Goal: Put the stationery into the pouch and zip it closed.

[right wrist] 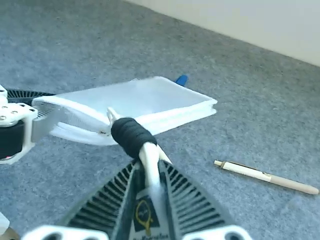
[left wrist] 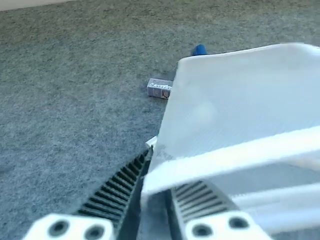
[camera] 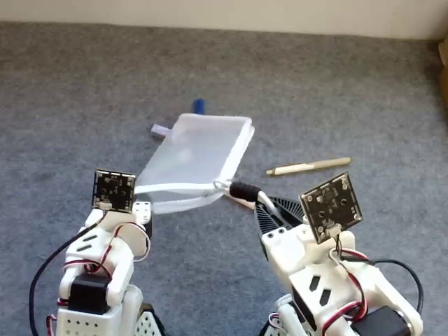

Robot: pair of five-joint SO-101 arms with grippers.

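A white translucent pouch (camera: 199, 150) lies on the grey carpet, its open zip edge facing the arms. My left gripper (camera: 143, 203) is shut on the near left corner of that edge (left wrist: 155, 172), holding it slightly raised. In my right gripper (camera: 269, 210) is the pouch's white zip pull with a black band (right wrist: 131, 136), the gripper shut on it; its far end is joined to the zip slider at the pouch mouth. A beige pen (camera: 308, 166) lies on the carpet to the right of the pouch. A small eraser (left wrist: 160, 88) rests beside the pouch's far left corner.
A blue object (camera: 198, 106) pokes out from behind the far edge of the pouch. Open carpet surrounds the pouch on the left and at the back. A pale wall strip (camera: 224, 14) borders the far side.
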